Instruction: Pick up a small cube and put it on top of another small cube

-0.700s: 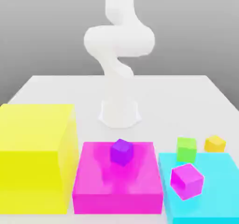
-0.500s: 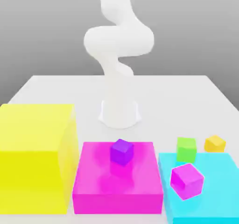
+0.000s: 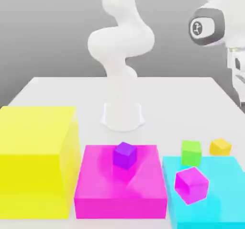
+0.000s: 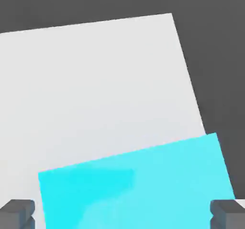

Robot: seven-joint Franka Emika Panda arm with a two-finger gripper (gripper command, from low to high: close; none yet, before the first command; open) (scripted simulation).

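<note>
The small cube point(image 3: 220, 147), orange-yellow, sits on the white table at the exterior view's right, just behind the cyan block point(image 3: 225, 194). Beside it stands a small green cube point(image 3: 191, 152). A pink cube point(image 3: 191, 185) rests on the cyan block, and a purple cube point(image 3: 125, 155) rests on the magenta block point(image 3: 119, 194). My wrist point(image 3: 206, 27) hangs high at the exterior view's upper right, well above the orange-yellow cube. In the hand view my gripper point(image 4: 122, 216) is open, its fingertips point(image 4: 16, 213) far apart over the cyan block point(image 4: 143, 185), with nothing between them.
A big yellow block point(image 3: 36, 156) fills the exterior view's front left. The arm's base point(image 3: 123, 115) stands mid-table behind the magenta block. Bare white table point(image 3: 167, 94) stretches behind the blocks, and its far edge shows in the hand view.
My wrist and hand have swung into the exterior view's upper right and come lower. None of the cubes or blocks has moved.
</note>
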